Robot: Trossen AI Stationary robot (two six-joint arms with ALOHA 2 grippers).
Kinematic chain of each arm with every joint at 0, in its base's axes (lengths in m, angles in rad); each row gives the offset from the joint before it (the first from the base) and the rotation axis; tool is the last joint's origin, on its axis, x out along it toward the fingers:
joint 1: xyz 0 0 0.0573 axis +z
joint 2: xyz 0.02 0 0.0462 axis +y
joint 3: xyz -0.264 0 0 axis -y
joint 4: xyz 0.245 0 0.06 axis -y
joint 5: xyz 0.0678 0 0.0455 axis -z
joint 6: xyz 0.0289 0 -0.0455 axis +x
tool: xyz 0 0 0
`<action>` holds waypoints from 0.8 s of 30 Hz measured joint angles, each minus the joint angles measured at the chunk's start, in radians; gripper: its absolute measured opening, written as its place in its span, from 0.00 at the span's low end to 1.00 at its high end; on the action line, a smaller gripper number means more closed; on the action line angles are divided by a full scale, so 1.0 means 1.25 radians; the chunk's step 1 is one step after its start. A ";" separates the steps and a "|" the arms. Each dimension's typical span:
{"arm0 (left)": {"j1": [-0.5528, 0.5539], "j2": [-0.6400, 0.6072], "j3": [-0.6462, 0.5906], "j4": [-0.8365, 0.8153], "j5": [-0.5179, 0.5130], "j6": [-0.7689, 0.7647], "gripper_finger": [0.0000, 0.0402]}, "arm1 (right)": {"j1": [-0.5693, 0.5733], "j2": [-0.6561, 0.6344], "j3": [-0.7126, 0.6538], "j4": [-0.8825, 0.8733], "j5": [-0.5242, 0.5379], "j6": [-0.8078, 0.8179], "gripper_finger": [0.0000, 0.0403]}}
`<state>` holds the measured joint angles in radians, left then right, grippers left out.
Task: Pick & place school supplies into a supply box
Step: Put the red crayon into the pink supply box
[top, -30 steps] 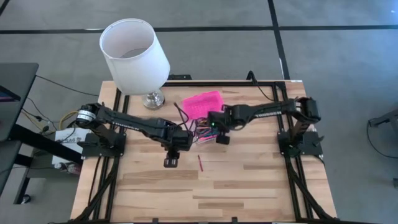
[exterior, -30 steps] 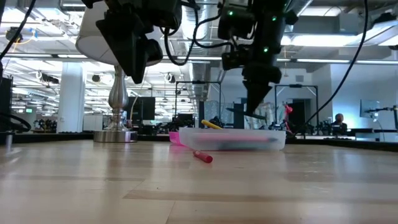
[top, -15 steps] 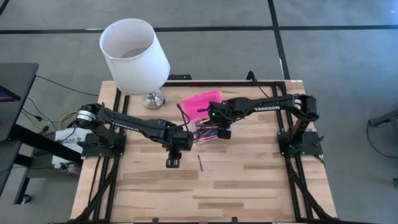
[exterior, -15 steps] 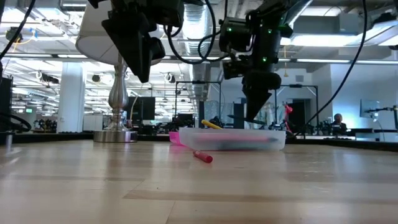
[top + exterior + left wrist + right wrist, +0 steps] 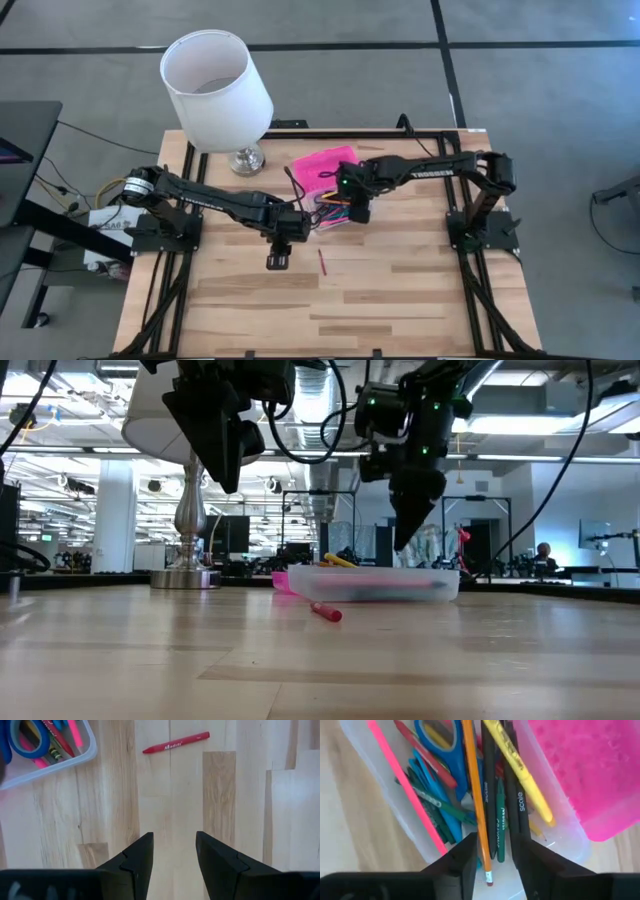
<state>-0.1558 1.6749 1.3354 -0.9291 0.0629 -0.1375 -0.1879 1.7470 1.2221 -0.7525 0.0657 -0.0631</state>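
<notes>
Overhead arrangement on the wooden desk [image 5: 400, 300], read from left to right. A white lampshade [image 5: 215, 88] on a metal lamp base [image 5: 246, 159] stands at the 11 o'clock corner. The left claw [image 5: 277, 260] hangs above bare wood just left of the desk's centre; its wrist view shows both dark fingers [image 5: 137, 860] set apart with nothing between them, the claw standing partly open. A red crayon [image 5: 322, 260] lies loose on the desk at 3 o'clock from that claw, and at 6 o'clock from the supply box. The box consists of a clear base [image 5: 335, 218] near the centre and an open bright pink lid [image 5: 324, 167] adjoining it at 12 o'clock. The right claw [image 5: 358, 212] is directly over the clear base, and in its wrist view the fingers [image 5: 457, 865] are parted, gripping nothing, with an orange pencil [image 5: 476, 805] lying in the box seen between them. Also within the base: blue-handled scissors [image 5: 445, 742], a yellow marker [image 5: 517, 770], a pink pen [image 5: 407, 790], a green pen [image 5: 500, 822], black pens [image 5: 516, 812] and blue pens [image 5: 432, 792]. In the low view the right claw's tip sits just above the box rim [image 5: 370, 573].
</notes>
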 joint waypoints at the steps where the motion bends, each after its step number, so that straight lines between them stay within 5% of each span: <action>1: 0.000 0.000 0.000 0.000 0.000 0.000 0.35 | 0.000 -0.011 0.000 -0.002 -0.006 0.005 0.31; 11: 0.000 0.000 0.000 0.000 0.001 0.038 0.35 | 0.027 -0.131 -0.001 -0.001 -0.015 0.108 0.34; 24: 0.000 0.000 0.000 0.000 0.001 -0.059 0.35 | 0.137 -0.265 -0.055 0.032 0.039 0.137 0.32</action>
<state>-0.1555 1.6749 1.3354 -0.9295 0.0639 -0.2111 -0.0165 1.4153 1.1529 -0.7126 0.1150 0.1078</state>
